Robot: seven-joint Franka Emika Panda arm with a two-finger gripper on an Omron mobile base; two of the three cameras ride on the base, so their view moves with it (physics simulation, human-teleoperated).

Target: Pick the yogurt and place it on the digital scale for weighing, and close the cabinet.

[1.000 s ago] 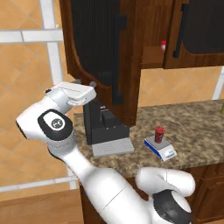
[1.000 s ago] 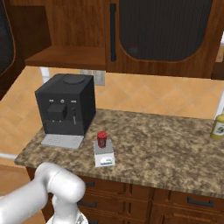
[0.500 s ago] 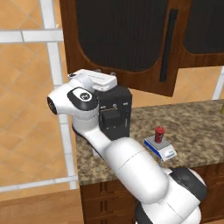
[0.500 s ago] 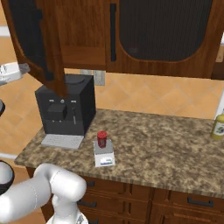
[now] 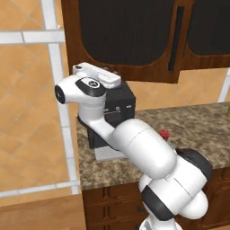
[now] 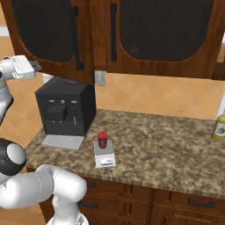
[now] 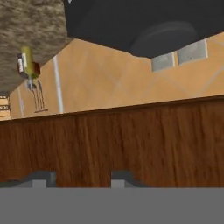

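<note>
A: Gripper (image 6: 37, 67) sits at the far left of the right base view, raised beside the left door of the cabinet (image 6: 52, 35), with its fingers spread apart and nothing between them; the hand view has its two grey tips almost against brown wood

B: And that door looks nearly home but not flush, so the danger is a push that slides off the edge and leaves it ajar?

A: That is my judgement, yes. The open tips offer a small contact, and a glancing shove could skate along the panel instead of driving it shut

B: Moving right, the coffee machine (image 6: 66, 112) stands just under that door

A: A low sweep of the arm could clip its top

B: Then the yogurt (image 6: 103, 139)?

A: Upright on the digital scale (image 6: 104, 155), on the counter (image 6: 176, 145) just right of the coffee machine, so that half looks done. In the left base view the arm's bulky links hang close in front of it, and a wide swing could knock the cup off the plate
</note>
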